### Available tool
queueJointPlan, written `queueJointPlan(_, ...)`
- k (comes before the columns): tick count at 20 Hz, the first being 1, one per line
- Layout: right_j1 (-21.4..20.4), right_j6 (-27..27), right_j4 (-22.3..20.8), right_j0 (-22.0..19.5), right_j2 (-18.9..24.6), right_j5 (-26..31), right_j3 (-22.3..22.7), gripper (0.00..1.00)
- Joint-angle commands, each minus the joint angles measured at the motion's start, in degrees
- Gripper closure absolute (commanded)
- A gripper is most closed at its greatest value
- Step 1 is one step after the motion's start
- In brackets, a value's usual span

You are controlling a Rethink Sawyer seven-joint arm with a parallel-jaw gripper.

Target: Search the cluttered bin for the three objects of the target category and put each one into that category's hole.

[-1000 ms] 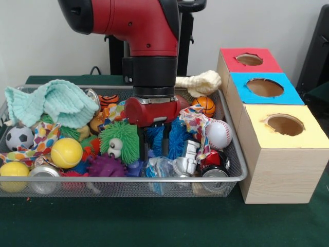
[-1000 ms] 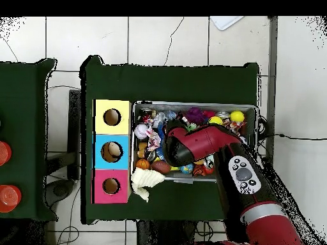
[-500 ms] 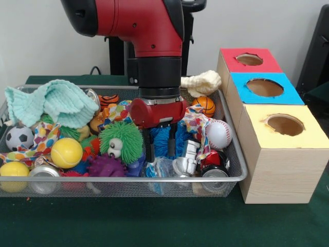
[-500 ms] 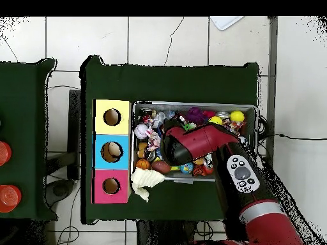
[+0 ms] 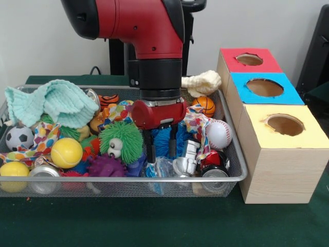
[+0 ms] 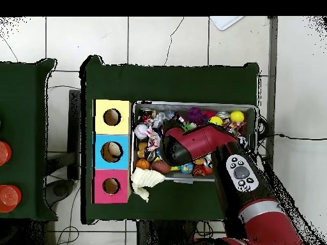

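Note:
My gripper (image 5: 161, 150) hangs low inside the wire mesh bin (image 5: 123, 178), open, with its two black fingers (image 5: 149, 149) either side of a blue fuzzy toy (image 5: 163, 138). A green fuzzy toy (image 5: 121, 141) with eyes sits just left of the fingers, and a silver toy figure (image 5: 181, 165) lies just right of them. Three boxes stand to the right of the bin, with a red-topped hole (image 5: 249, 59), a blue-topped hole (image 5: 264, 87) and a yellow-topped hole (image 5: 285, 125). In the overhead view the red arm (image 6: 191, 143) covers the gripper and the bin's middle.
The bin also holds a yellow tennis ball (image 5: 66, 153), a soccer ball (image 5: 19, 138), a baseball (image 5: 219, 134), a small basketball (image 5: 205, 105), a purple spiky ball (image 5: 105, 165), a mint cloth (image 5: 51, 100) and patterned fabric. A cream cloth (image 5: 201, 82) drapes over the far rim.
The gripper has shifted slightly to the right in the front view and stayed at about the same height, its fingers still apart around the blue fuzzy toy.

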Motion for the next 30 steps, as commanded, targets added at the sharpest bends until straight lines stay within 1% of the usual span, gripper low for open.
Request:
queueJointPlan(1, 3.0, 2.7, 1.0, -0.1, 2.3, 3.6, 1.3, 0.00)
queueJointPlan(4, 3.3, 2.8, 1.0, 0.0, 2.1, 3.6, 1.2, 0.00)
queueJointPlan(8, 4.0, 3.2, 2.2, 0.1, 2.5, 4.6, 0.6, 0.00)
queueJointPlan(9, 5.1, 3.4, 1.9, 0.3, 2.1, 4.2, 0.0, 0.00)
queueJointPlan(17, 6.2, 3.0, 2.3, 0.4, 2.2, 4.1, -0.7, 0.00)
queueJointPlan(24, 7.1, 4.3, 0.4, 2.5, -0.4, 1.5, -2.4, 0.00)
queueJointPlan(30, 6.6, 4.9, -0.7, 4.2, -2.7, 0.3, -3.2, 0.00)
